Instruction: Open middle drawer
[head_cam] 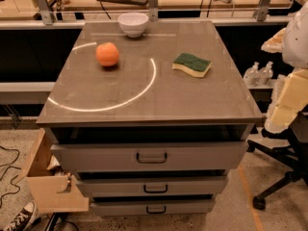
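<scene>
The middle drawer (106, 186) lies under the cabinet's (144, 110) front edge, apparently not yet pulled out. The gripper (288, 105) hangs off the cabinet's right front corner, well apart from the loop handle (155, 188); it is open. The step in hand is judged to be the approach: the next move calls for lowering and aligning with that handle.

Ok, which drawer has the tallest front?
The top drawer, just under the tabletop; the middle drawer and bottom drawer are flatter. The gripper is at the right edge.

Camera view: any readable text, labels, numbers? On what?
None readable.
No print shows on the middle drawer, cabinet top, bowl, orange, sponge, or the tool at the right edge.
The bottles right of the cabinet: labels, if any, too small to read.
</scene>
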Available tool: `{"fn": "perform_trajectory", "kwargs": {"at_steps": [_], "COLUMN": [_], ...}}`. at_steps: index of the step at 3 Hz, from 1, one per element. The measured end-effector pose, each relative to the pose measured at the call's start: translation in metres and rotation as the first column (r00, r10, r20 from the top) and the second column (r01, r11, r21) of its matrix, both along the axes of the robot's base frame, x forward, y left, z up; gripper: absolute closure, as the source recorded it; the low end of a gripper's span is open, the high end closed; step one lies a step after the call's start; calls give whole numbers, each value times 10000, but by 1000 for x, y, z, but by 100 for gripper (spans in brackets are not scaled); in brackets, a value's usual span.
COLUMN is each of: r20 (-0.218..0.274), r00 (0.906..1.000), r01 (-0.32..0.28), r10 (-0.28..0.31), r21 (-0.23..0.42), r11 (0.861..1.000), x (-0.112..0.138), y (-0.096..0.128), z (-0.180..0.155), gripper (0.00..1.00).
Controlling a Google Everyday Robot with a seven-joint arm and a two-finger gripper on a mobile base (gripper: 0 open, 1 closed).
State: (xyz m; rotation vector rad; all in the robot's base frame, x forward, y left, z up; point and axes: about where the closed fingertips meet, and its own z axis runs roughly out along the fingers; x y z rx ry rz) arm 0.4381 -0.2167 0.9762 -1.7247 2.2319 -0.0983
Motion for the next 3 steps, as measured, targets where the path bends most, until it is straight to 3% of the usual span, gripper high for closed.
{"fn": "perform_trajectory", "kwargs": {"at_steps": [1, 2, 3], "r20": [2, -96, -265], "r00": [10000, 9999, 9990], "r01": [0, 77, 356], "r10": [0, -77, -350], "r21": [0, 57, 205], "r11": [10000, 10000, 9992], "x": [0, -10, -37], "y": [0, -4, -17], "z": [0, -21, -68], "gripper": [0, 0, 0]}}
